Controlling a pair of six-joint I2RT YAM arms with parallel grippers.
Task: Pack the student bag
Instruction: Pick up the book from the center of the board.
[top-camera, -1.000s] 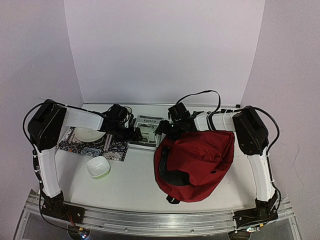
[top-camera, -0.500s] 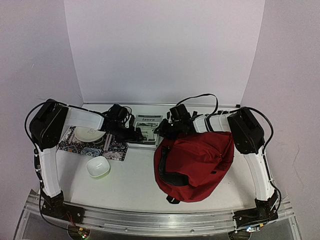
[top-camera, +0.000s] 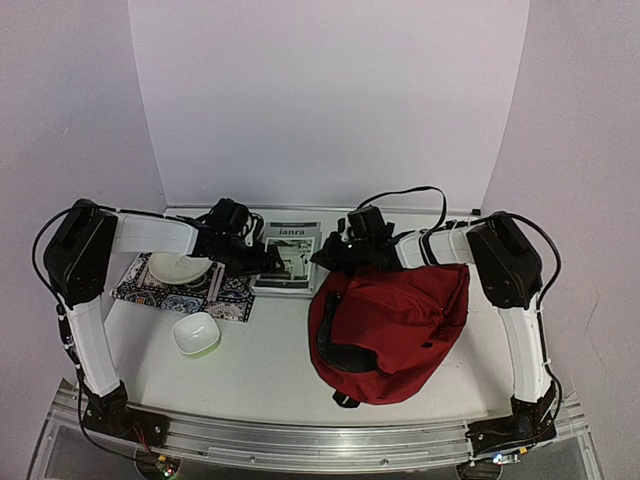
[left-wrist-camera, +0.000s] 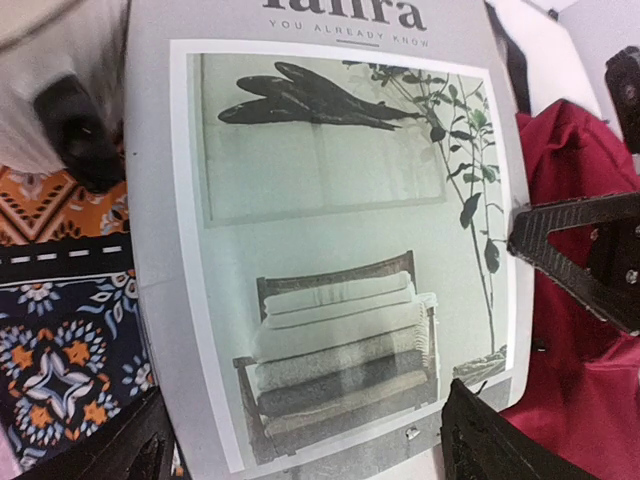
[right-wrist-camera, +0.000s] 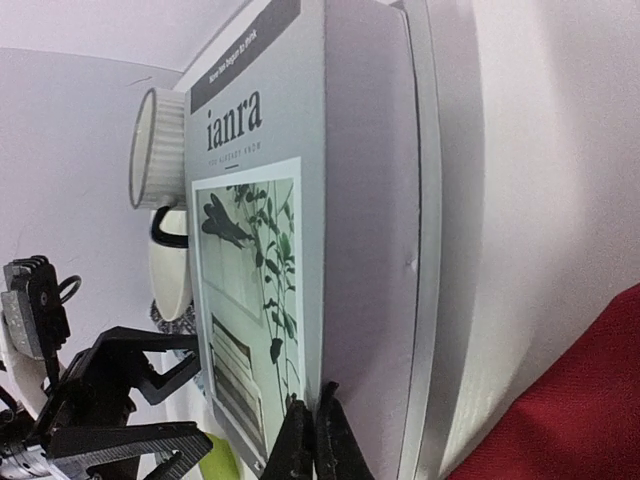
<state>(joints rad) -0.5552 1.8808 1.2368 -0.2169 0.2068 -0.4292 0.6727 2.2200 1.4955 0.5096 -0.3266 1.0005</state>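
Note:
The student bag (top-camera: 395, 320), dark red with black straps, lies slumped at the right of the table and shows as red fabric (right-wrist-camera: 560, 420) in the right wrist view. Just left of it lies a grey magazine (top-camera: 288, 255) with a plant and chair on its cover (left-wrist-camera: 320, 250). My right gripper (right-wrist-camera: 313, 440) is shut on the right edge of the magazine's cover. Over the magazine's near end, my left gripper (left-wrist-camera: 300, 450) stands open, a finger off each lower corner. In the top view the right gripper (top-camera: 325, 255) is by the bag's upper left corner.
A patterned mat (top-camera: 185, 295) at the left carries a white plate (top-camera: 178, 268). A white bowl with a green outside (top-camera: 196, 333) sits in front of it. The white back wall stands close behind the magazine.
My right gripper has gone from open to shut on the edge of the magazine's cover. The magazine has shifted slightly toward the back. My left gripper has drawn back a little, still open.

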